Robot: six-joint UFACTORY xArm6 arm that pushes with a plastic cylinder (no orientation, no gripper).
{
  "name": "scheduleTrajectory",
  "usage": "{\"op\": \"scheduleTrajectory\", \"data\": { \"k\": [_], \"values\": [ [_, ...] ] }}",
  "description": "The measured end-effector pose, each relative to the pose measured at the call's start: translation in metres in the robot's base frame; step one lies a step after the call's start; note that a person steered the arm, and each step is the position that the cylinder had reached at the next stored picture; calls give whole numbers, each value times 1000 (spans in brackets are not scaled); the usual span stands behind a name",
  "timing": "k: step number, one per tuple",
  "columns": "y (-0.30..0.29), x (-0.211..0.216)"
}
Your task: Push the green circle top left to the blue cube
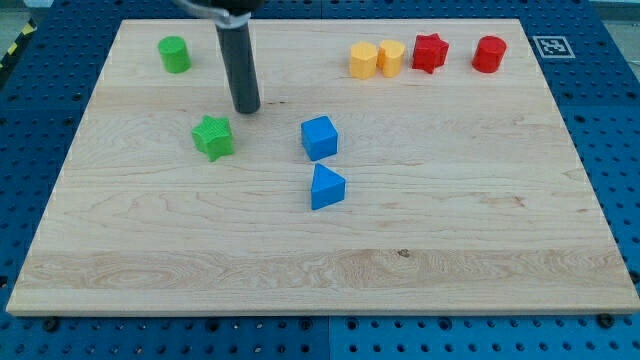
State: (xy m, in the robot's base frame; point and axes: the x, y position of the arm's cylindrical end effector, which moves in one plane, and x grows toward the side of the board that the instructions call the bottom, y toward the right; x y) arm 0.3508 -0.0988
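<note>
Green circle (174, 54) stands near top left corner of board (120, 250), alone, well apart from other blocks. Blue cube (319, 137) sits near board centre, blue triangle (326, 187) just below it. My tip (246, 108) rests between green circle and blue cube, just above-right of green star (213, 137), touching nothing. No gripper here, only bare rod; nothing held.

Judgement: circle looks small, light, rigid plastic; slides easily on smooth wood. Round side can roll off tip, so contact must be at centre of far side, the one facing top left corner. Green star lies near push line, risk of bumping.

Wooden board (480, 250) rests on blue perforated table (615, 150).
</note>
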Motion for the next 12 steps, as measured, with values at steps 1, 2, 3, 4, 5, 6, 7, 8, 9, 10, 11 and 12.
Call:
{"op": "scheduleTrajectory", "data": {
  "k": [1, 2, 3, 4, 5, 6, 7, 8, 9, 10, 11, 12],
  "values": [
    [-10, -46],
    [-38, -84],
    [-77, -112],
    [-123, -126],
    [-134, -110],
    [-119, -104],
    [-101, -96],
    [-97, -82],
    [-100, -64],
    [-107, -45],
    [-114, -31],
    [-129, -17]
  ]
}}
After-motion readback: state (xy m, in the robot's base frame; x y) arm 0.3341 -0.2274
